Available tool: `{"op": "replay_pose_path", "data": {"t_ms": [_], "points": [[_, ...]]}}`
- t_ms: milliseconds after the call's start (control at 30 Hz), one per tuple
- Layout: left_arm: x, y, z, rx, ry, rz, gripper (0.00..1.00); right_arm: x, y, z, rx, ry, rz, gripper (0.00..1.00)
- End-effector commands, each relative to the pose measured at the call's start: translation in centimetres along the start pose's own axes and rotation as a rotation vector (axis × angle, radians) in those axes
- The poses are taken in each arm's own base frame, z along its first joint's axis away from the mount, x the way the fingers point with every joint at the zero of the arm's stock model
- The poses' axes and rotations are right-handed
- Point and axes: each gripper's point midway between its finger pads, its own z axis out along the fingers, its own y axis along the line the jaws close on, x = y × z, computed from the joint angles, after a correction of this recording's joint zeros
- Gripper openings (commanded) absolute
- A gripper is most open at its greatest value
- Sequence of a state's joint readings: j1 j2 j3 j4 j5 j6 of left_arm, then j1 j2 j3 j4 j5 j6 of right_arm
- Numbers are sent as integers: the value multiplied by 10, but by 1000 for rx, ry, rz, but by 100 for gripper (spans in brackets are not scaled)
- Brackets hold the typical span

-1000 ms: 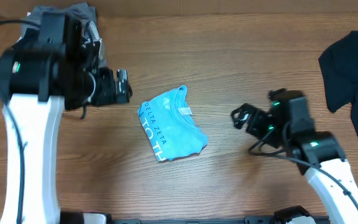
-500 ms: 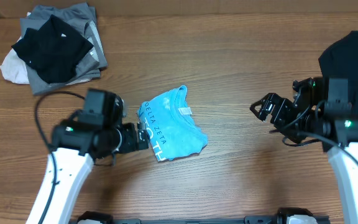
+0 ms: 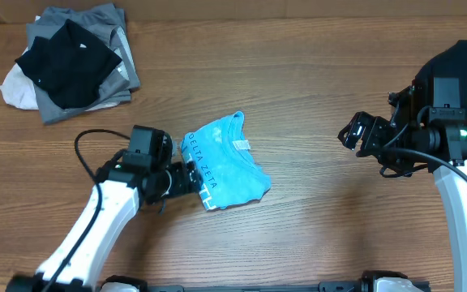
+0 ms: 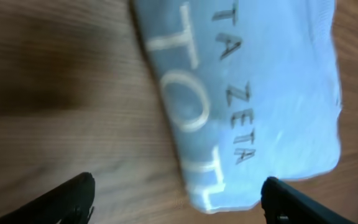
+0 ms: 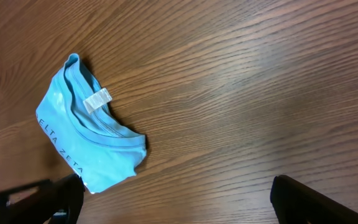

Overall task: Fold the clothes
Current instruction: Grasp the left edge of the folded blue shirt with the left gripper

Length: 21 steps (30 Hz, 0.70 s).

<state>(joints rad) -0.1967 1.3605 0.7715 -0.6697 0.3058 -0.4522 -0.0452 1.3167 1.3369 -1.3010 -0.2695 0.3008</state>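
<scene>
Folded sky-blue T-shirt [image 3: 224, 162] (lettering up) lies mid-table; black, grey, off-white garments [image 3: 71, 61] piled far-left; black garment [image 3: 460, 57] far-right.

The left end effector [image 3: 186, 176], jaws spread, lies at the left edge of the folded sky-blue cloth T-shirt [image 3: 227, 166]; the right end effector [image 3: 349, 134], jaws spread, hangs well to its right.

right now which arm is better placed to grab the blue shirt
Left. The left pincer sits open at the shirt's lettered edge; the right pincer is open but well away.
</scene>
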Motion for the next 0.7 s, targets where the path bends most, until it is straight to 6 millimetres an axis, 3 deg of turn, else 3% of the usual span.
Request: {"op": "replay_pose_path", "data": {"t_ms": [0, 233, 667], "points": [[7, -14, 21, 99, 77, -43, 84, -1, -3, 2, 14, -3, -13, 100], [10, 1, 59, 57, 152, -114, 82, -1, -3, 3, 15, 0, -12, 100], [3, 2, 96, 108, 163, -52, 86, -1, -3, 3, 15, 0, -12, 100]]}}
